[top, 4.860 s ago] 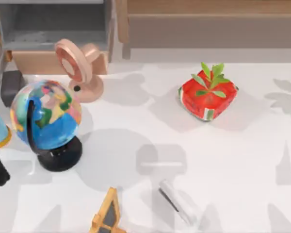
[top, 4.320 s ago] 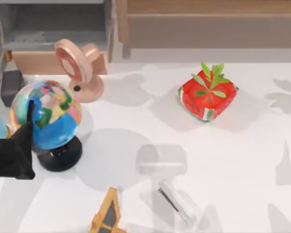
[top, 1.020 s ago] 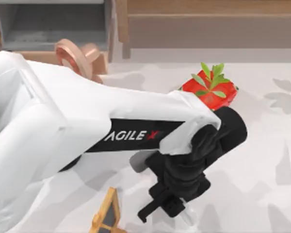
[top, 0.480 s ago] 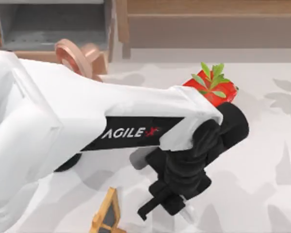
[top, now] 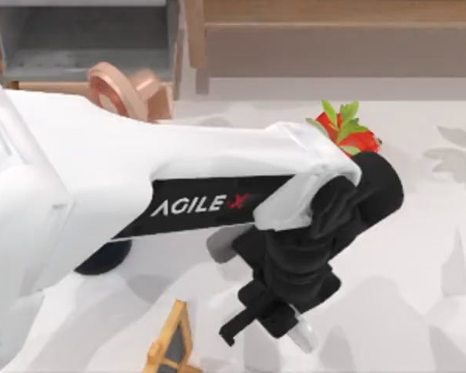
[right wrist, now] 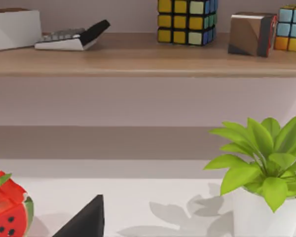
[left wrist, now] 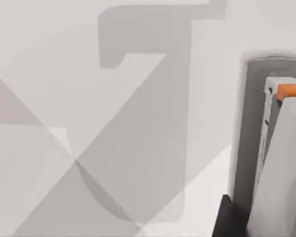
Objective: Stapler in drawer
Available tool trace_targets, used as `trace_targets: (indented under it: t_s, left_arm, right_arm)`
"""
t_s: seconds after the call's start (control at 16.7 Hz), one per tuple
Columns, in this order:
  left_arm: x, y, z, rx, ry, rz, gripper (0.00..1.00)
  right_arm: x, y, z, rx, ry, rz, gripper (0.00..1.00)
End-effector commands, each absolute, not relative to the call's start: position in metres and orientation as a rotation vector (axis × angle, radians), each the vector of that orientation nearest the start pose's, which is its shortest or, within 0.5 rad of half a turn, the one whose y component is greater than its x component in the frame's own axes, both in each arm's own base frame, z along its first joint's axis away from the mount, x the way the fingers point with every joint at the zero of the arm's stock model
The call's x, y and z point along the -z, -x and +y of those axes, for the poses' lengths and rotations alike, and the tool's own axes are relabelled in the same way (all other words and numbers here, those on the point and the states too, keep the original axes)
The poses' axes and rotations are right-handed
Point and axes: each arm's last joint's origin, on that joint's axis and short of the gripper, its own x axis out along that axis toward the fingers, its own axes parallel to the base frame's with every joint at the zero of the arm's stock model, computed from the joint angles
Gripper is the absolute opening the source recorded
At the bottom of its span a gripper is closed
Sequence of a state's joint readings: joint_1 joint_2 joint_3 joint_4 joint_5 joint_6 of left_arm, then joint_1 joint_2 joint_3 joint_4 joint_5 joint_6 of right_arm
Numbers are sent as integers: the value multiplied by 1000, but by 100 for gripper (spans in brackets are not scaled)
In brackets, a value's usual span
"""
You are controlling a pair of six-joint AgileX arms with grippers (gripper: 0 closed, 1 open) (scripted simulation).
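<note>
The small, slim, white-to-light-grey stapler (top: 304, 335) lies on the white surface (top: 419, 233) near its front edge, mostly covered from above by the left arm's black pincer (top: 273, 320), with only a pale rounded end showing past the black fingers. In the left wrist view the stapler (left wrist: 266, 128) runs lengthwise hard beside one grey finger (left wrist: 281, 168) of that pincer, seemingly touching it; the opposite finger is out of frame, so whether the pincer has closed on the stapler cannot be told. The step in hand is judged to be the grasp. The box-like drawer with grey inside and light tan wooden front panel (top: 85, 39) stands open at the surface's far left corner, well apart from the stapler. The next move calls for a secure hold, then a lift and a carry over to the drawer, clear of the pink round desk fan (top: 128, 81) just in front of it. The right arm is parked; its wrist view faces a long wooden shelf (right wrist: 138, 57).
</note>
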State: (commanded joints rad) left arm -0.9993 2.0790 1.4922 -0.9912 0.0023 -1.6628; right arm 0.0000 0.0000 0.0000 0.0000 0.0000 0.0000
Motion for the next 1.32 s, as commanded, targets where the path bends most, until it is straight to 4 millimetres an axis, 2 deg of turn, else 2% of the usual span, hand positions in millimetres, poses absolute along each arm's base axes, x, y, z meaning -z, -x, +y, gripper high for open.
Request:
trace_targets:
  t_s: [0.12, 0.3, 0.48, 0.66, 0.78, 0.96, 1.14, 1.32]
  left_arm:
    - [-148, -217, -326, -526, 522, 1508, 0]
    - [-164, -239, -321, -483, 536, 1503, 0]
    - [-194, -282, -302, -408, 558, 1480, 0]
    - [-232, -334, -264, -326, 572, 1427, 0]
    - [-258, -368, -224, -282, 569, 1375, 0]
    - [-293, -411, -149, -245, 536, 1285, 0]
    - [-317, -437, -64, -237, 463, 1215, 0]
    - [-320, -452, 18, -243, 360, 1198, 0]
  right_arm:
    - [-160, -106, -1, 0, 0, 0, 100]
    - [-160, -106, -1, 0, 0, 0, 100]
    - [-160, -106, -1, 0, 0, 0, 100]
    - [-160, -106, -1, 0, 0, 0, 100]
    - [-160, -106, -1, 0, 0, 0, 100]
    - [-160, -106, -1, 0, 0, 0, 100]
    - [-160, -106, -1, 0, 0, 0, 100]
    - [-160, -106, -1, 0, 0, 0, 100]
